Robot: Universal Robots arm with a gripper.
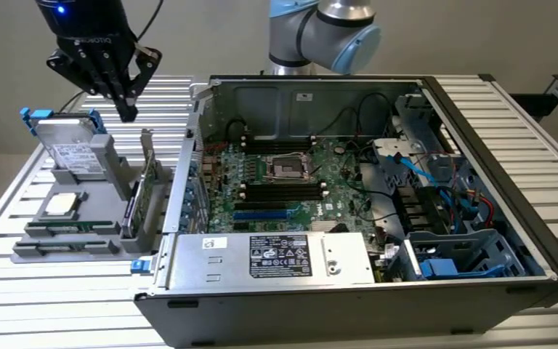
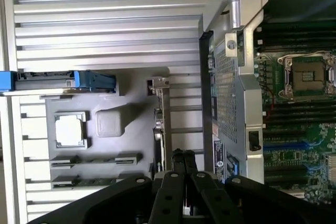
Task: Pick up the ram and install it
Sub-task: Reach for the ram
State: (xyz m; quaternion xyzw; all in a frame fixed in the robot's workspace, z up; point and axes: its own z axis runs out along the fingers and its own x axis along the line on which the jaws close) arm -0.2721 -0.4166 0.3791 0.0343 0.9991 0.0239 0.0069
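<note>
The place looks like a robotics lab: an open computer case [image 1: 357, 313] sits on a slatted aluminium table [image 1: 66, 305], with a grey parts holder [image 1: 56, 251] beside it and a robot arm [image 1: 322, 25] behind it.

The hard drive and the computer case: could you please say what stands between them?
An expansion card, upright on its edge in the grey holder, as the exterior view shows.

Ext view high, angled down; wrist view straight down, near; both share tray [image 2: 131, 140].

a pale slatted metal table [image 1: 526, 123] carries an open computer case [image 1: 357, 320] and, just beside it toward the exterior view's left, what looks like a grey parts holder [image 1: 99, 211].
</note>
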